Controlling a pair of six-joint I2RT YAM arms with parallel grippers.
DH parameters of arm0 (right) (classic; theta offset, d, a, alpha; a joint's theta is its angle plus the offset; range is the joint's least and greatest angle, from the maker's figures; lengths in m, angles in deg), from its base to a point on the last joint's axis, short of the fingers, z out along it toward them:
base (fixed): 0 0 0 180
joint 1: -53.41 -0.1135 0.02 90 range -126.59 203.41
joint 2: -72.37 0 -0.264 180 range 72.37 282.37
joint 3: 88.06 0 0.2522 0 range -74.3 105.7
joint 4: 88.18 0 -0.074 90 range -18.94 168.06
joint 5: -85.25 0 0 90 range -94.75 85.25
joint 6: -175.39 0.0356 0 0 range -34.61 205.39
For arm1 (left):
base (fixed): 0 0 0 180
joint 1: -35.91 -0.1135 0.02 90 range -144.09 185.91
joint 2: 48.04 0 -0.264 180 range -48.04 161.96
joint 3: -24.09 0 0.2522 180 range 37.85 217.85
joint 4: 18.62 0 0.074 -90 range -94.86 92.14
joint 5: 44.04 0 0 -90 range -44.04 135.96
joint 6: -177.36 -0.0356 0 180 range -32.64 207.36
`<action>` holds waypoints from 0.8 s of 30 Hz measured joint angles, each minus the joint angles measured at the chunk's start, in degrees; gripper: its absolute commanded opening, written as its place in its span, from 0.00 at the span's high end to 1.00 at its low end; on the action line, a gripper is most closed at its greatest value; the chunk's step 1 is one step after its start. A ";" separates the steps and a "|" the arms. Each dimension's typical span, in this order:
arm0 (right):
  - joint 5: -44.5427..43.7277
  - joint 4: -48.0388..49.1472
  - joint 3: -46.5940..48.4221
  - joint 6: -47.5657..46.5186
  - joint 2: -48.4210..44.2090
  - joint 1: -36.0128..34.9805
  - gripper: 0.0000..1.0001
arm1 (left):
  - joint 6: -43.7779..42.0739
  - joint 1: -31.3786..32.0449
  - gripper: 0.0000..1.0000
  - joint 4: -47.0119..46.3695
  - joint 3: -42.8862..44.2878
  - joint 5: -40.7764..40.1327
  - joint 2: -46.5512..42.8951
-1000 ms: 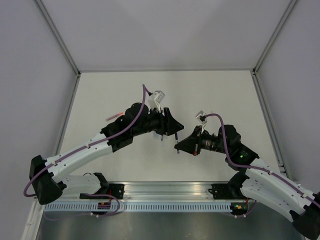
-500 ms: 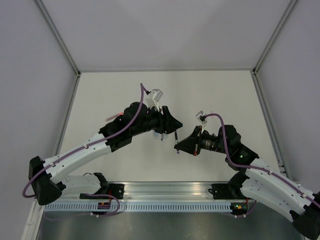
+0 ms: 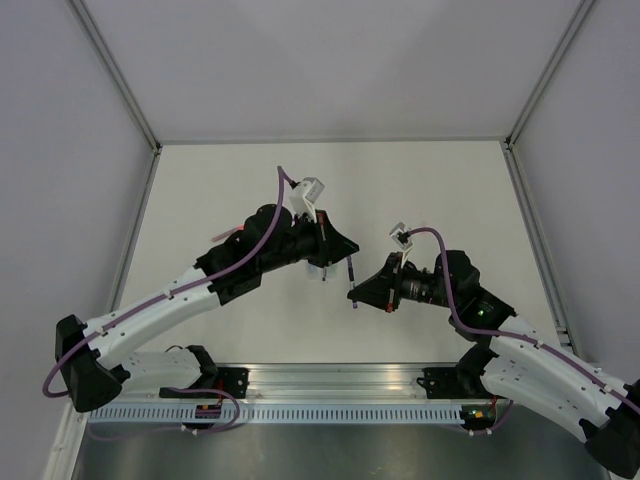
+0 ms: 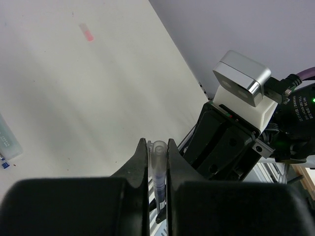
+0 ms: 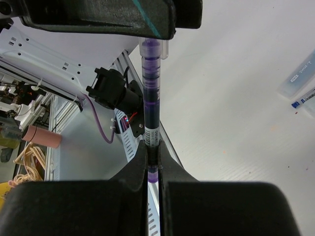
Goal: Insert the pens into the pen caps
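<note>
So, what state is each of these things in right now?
Dark purple pen: one end capped.
Clear plastic cap: over that end.
Left gripper: shut on clear plastic cap.
Right gripper: shut on dark purple pen.
Short pink cap: lying loose, unheld.

purple pen [image 5: 150,98] | end inside clear cap [image 4: 159,147] | both aloft
</note>
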 measured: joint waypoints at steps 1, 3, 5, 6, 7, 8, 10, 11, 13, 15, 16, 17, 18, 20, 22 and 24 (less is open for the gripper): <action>-0.04 0.07 0.00 0.00 0.04 -0.02 1.00 | 0.00 0.00 0.98 -0.02 0.00 0.39 -0.13; -0.20 0.42 0.02 0.00 -0.02 -0.13 1.00 | 0.00 -0.04 0.98 -0.15 -0.20 1.03 -0.55; -0.37 0.57 0.09 -0.04 -0.02 -0.37 1.00 | 0.04 -0.09 0.98 -1.25 -1.36 1.46 -1.57; -0.52 0.42 0.28 -0.09 0.00 -0.55 1.00 | 0.11 -0.15 0.98 -2.29 -2.32 1.60 -2.19; -0.59 0.13 0.61 -0.13 0.09 -0.74 1.00 | 0.44 -0.22 0.98 -3.65 -3.50 1.84 -2.93; -0.66 0.09 0.85 -0.22 0.17 -0.92 1.00 | 0.66 -0.42 0.98 -5.05 -4.52 2.34 -3.67; -0.66 -0.02 1.60 -0.50 0.59 -1.11 1.00 | 1.18 -0.72 0.98 -7.96 -6.56 2.91 -5.01; -0.68 -0.02 2.03 -0.72 0.83 -1.22 1.00 | 1.42 -0.85 0.98 -9.03 -7.17 3.13 -5.38; -1.03 -1.09 3.50 -1.62 1.55 -1.38 1.00 | 1.99 -1.27 0.98 -12.68 -8.85 3.96 -5.95; -1.97 -2.47 4.85 -2.62 2.05 -1.53 1.00 | 2.60 -1.62 0.98 -15.61 -10.16 4.09 -6.12; -2.43 -3.08 5.46 -3.08 2.29 -1.57 1.00 | 2.89 -1.77 0.98 -16.98 -10.75 4.11 -6.12; -2.89 -3.43 5.84 -3.54 2.51 -1.57 1.00 | 3.10 -1.84 0.98 -18.29 -11.39 4.04 -6.12; -3.32 -4.09 6.40 -4.04 2.80 -1.62 1.00 | 3.19 -1.90 0.98 -19.58 -12.00 4.04 -6.08; -3.89 -5.97 7.85 -5.01 3.65 -1.66 1.00 | 3.30 -2.12 0.98 -21.57 -12.90 3.96 -5.97; -4.79 -7.76 9.90 -6.21 5.03 -1.68 1.00 | 3.28 -2.43 0.98 -23.28 -13.35 3.74 -5.92; -5.42 -8.92 11.56 -7.08 6.12 -1.70 1.00 | 3.28 -2.71 0.98 -24.59 -13.66 3.41 -6.01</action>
